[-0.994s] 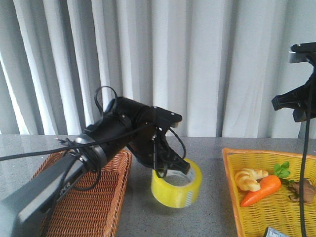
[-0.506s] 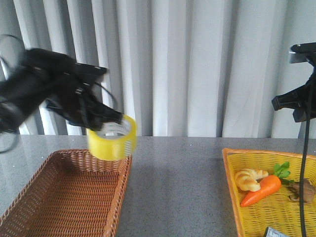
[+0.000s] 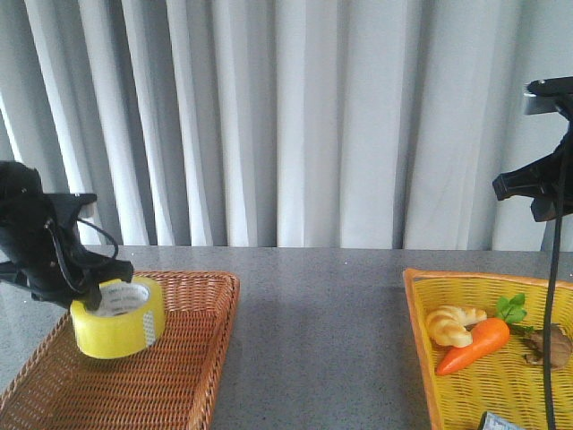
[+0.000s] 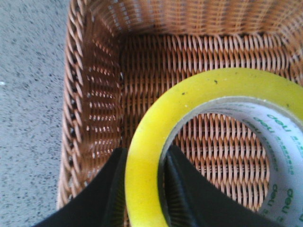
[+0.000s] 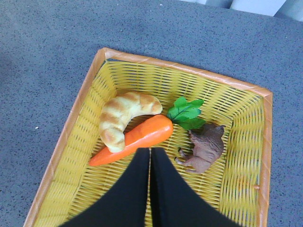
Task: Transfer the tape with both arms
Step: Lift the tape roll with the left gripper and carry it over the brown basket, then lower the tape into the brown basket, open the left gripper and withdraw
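The yellow tape with a white printed core hangs just above the floor of the brown wicker basket at the left. My left gripper is shut on the roll's wall, one finger inside the core and one outside. In the left wrist view the tape takes up the lower right of the frame over the basket weave, with the left gripper pinching its rim. My right gripper is shut and empty, held high over the yellow basket; in the front view the right arm shows at the upper right.
The yellow basket at the right holds a toy carrot, a croissant, a brown animal figure and green leaves. Grey tabletop lies between the two baskets. A white curtain hangs behind.
My left arm has swung left with the tape, from the table's middle, up over the brown basket's rim, then down into the basket. The right arm has not moved.
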`<state>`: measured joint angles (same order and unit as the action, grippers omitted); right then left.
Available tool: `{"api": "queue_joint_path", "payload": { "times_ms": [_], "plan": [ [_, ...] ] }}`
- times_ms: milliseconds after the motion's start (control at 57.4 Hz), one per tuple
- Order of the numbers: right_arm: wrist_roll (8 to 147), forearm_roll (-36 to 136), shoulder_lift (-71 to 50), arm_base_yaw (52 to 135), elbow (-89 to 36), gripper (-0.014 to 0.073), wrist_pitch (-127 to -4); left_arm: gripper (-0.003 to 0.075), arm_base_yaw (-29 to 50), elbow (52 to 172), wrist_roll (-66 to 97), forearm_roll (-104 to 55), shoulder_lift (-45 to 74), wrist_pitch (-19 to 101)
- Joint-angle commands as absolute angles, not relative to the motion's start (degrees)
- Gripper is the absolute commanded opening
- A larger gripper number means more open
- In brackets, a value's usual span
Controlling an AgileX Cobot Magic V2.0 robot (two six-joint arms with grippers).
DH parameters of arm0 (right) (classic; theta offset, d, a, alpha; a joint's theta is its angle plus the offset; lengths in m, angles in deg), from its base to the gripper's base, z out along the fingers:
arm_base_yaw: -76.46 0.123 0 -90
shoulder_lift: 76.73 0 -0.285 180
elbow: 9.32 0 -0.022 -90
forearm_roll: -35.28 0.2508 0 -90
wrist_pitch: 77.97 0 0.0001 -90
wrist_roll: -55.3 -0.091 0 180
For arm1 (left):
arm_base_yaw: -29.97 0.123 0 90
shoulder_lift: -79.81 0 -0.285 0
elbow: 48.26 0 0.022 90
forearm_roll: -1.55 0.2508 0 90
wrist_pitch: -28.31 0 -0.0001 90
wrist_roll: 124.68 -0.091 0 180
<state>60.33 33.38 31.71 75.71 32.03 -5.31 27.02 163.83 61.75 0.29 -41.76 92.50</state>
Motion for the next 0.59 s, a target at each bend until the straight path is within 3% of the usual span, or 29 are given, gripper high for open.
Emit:
{"api": "queue_joint_path", "payload": {
  "times_ms": [0,139,384,575],
  "plan": [
    [60.3,32.9,28.9,75.4,33.4,-0.0007,-7.8,0.0038,27.0,163.2,62.0,-0.3,-37.8,86.8],
    [60.3,32.9,28.9,75.4,33.4,-0.0007,-7.8,0.0119,27.0,160.6,61.8,0.0,-37.8,85.4],
    [60.3,32.9,28.9,75.4,33.4,-0.0007,-7.8,0.0360,27.0,159.1,61.6,-0.2,-38.5,85.5],
    [60.3,32.9,28.9,75.4,33.4,-0.0007,-7.8,0.0400,26.7,159.1,61.5,-1.0,-39.0,86.1]
  ]
}}
